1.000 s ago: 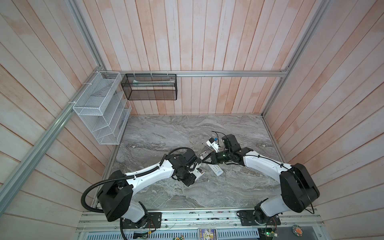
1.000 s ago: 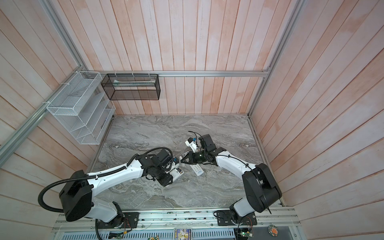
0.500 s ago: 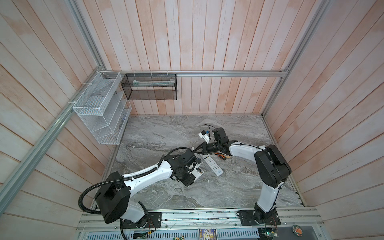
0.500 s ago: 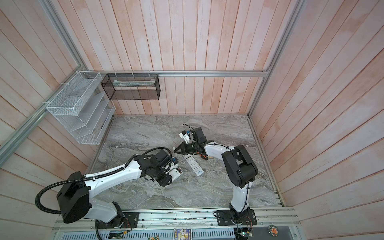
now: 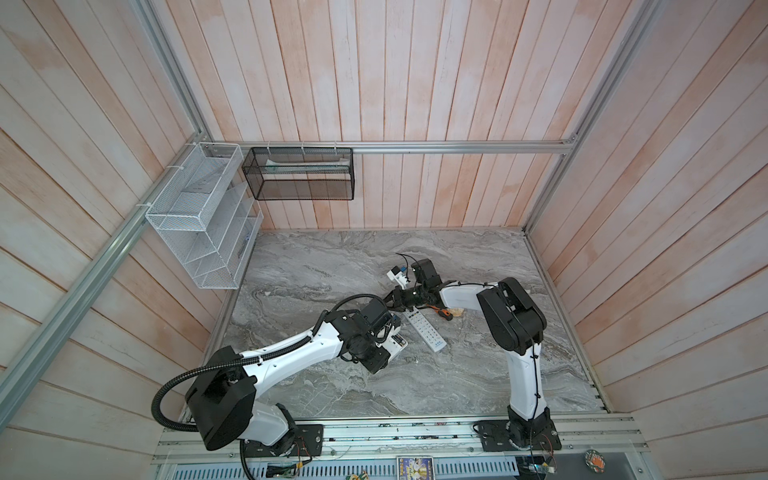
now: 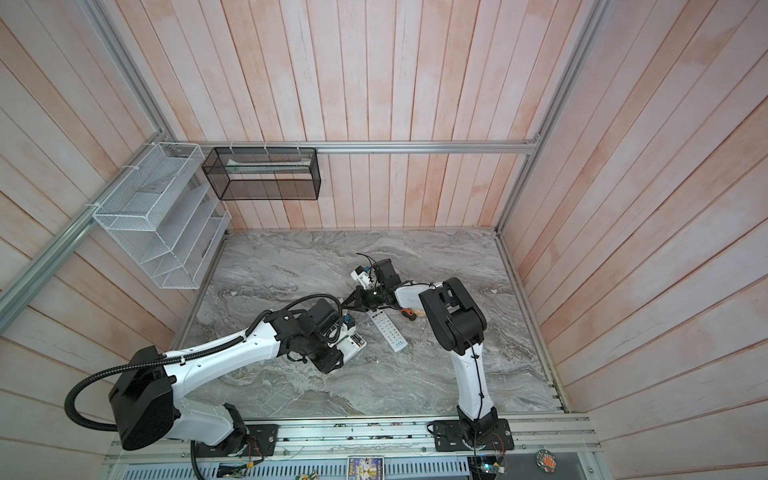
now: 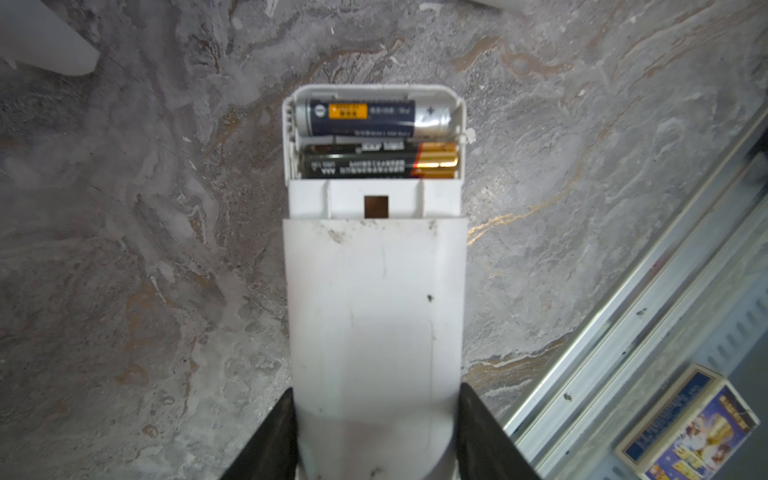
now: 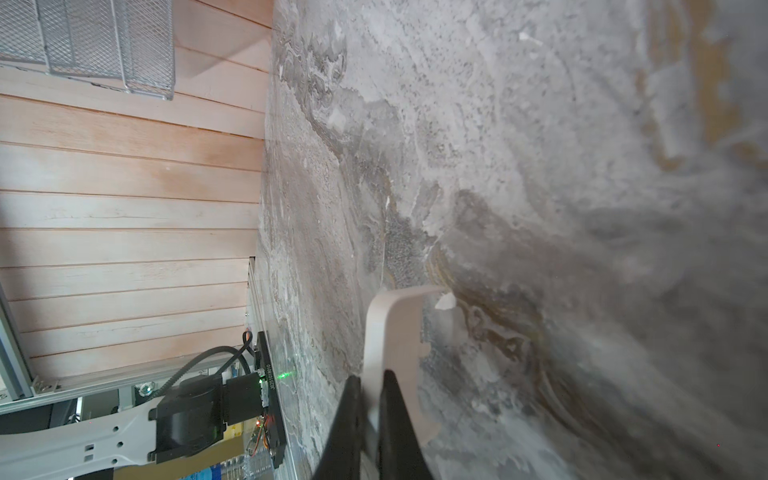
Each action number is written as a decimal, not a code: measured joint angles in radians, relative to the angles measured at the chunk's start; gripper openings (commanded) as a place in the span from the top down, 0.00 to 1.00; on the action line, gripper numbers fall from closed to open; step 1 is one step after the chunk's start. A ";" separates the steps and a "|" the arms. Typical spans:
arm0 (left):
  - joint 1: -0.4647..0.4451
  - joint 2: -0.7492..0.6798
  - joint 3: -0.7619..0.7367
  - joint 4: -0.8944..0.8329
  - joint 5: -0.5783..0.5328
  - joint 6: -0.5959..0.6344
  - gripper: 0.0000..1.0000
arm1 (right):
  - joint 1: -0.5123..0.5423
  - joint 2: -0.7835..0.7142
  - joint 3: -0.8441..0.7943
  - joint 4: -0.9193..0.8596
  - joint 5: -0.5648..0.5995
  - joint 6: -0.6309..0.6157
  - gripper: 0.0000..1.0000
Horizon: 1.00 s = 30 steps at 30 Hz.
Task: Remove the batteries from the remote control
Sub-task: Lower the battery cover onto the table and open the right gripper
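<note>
My left gripper (image 7: 376,415) is shut on the white remote control (image 7: 374,311), one black finger on each side. Its compartment lies uncovered and holds two batteries: a dark blue one with an orange label (image 7: 365,114) and a black and gold one (image 7: 374,164). In both top views that gripper (image 5: 388,332) (image 6: 347,332) holds the remote (image 5: 397,347) low over the marble. My right gripper (image 8: 370,386) is shut on a thin white cover (image 8: 395,328), held close above the marble just behind the left gripper (image 5: 390,300) (image 6: 347,303).
A second white remote (image 5: 424,332) lies button side up just right of the left gripper, with an orange-handled screwdriver (image 5: 444,314) beyond it under the right arm. A white wire shelf (image 5: 199,216) and a black mesh basket (image 5: 299,174) hang on the walls. A small printed box (image 7: 685,428) sits past the front rail.
The right arm has folded up at the elbow, and its gripper has carried the white cover leftward and slightly back. The left gripper and its remote have stayed put.
</note>
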 measured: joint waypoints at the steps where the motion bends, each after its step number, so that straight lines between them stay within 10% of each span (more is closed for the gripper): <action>1: 0.000 -0.003 0.000 0.000 0.000 0.000 0.64 | 0.000 0.007 0.008 -0.008 0.003 -0.004 0.88; 30: 0.000 -0.008 -0.001 0.000 0.000 0.000 0.64 | 0.000 0.021 0.173 -0.316 0.216 -0.214 0.37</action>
